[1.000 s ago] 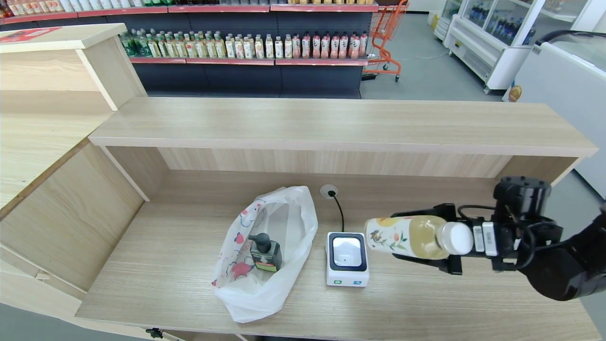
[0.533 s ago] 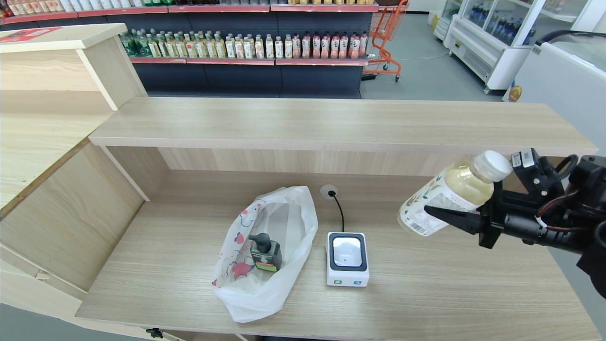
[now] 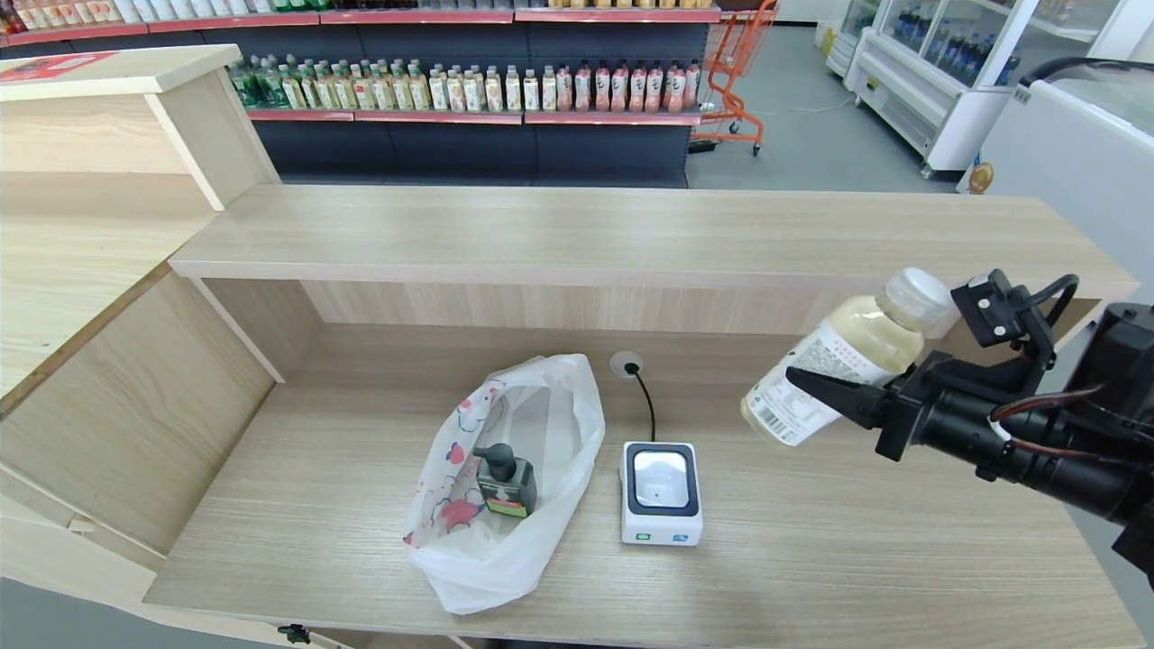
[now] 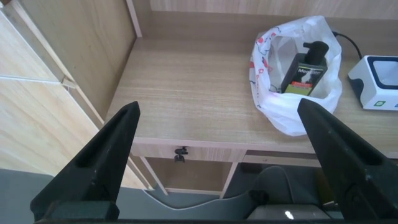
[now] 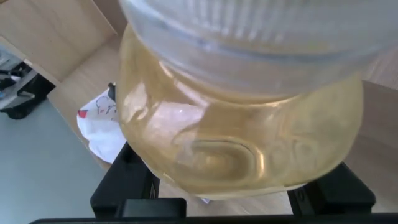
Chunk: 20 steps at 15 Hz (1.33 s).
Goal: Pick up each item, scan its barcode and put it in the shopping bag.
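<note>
No lettering is legible. The clear plastic bottle of pale yellow drink (image 3: 865,338) in the right tool (image 3: 816,374) bears a white label (image 3: 825,379) with a barcode (image 3: 777,416) just past the tool's tips, its print too small to read.

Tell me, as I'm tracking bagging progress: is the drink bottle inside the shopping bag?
No, the right claw holds the drink bottle aloft, apart from the shopping bag.

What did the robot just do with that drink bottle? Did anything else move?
The right gripper, still shut on the bottle, lifted it up and away from the scanner toward the robot's right. It tipped the bottle from lying level to cap-up, so the barcode now shows. The shopping bag, the pump bottle in it and the scanner stayed put.
</note>
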{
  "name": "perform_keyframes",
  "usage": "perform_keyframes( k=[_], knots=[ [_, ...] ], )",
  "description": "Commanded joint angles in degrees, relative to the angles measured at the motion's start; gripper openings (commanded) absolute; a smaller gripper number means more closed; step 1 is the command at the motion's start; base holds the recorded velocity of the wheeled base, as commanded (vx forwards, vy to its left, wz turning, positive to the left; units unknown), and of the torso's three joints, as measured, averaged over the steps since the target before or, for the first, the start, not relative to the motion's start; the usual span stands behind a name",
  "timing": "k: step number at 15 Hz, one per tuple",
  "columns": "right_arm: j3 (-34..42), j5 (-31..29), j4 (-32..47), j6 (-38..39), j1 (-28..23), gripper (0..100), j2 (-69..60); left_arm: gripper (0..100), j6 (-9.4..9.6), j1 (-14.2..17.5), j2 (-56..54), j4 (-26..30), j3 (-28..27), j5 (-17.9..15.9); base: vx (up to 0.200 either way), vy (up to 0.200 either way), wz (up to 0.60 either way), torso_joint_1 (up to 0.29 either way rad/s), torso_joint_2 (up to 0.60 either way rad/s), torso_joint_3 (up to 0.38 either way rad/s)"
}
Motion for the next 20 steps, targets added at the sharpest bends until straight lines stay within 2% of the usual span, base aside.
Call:
perform_keyframes(
  k=[1,4,7,10,14,16,18,20],
  knots=[
    [1.6,0.0,0.0,0.0,0.2,0,-1.0,100,0.02,-0.1,0.0,0.0,0.0,0.0,0.0,0.0,0.0,0.0,0.0,0.0],
    [1.6,-0.1,0.1,2.2,0.3,0,-0.8,100,-0.25,-0.1,0.0,0.0,0.0,0.0,0.0,0.2,0.0,-0.001,0.0,0.001],
    [0.2,-0.1,4.7,2.5,2.1,0,-0.9,100,-0.07,0.0,0.0,0.0,0.0,0.0,0.0,0.2,0.0,0.015,0.0,0.001],
    [-0.6,-0.1,6.5,2.5,3.5,0,0.0,100,-0.07,-0.1,0.0,0.0,0.0,0.0,0.0,0.0,0.0,0.0,0.0,0.0],
    [-6.6,-3.8,5.8,2.0,4.3,0,9.6,100,-0.07,-0.1,0.0,0.0,0.0,0.0,0.0,0.0,0.0,0.0,0.0,0.0],
    [-8.6,-3.7,3.3,0.4,4.7,0,14.7,100,-0.07,-0.1,0.0,0.0,0.0,0.0,0.0,0.0,0.0,0.0,0.0,0.0],
    [-8.4,-3.3,-2.6,-4.0,6.0,0,19.9,100,-0.07,-0.1,0.1,0.0,0.0,0.0,0.0,0.0,0.0,0.0,0.0,0.0],
    [-10.5,-3.7,-6.5,-5.0,7.3,0,25.3,100,-0.07,-0.1,0.0,0.0,0.0,0.0,0.0,0.0,0.0,0.0,0.0,0.0]
  ],
)
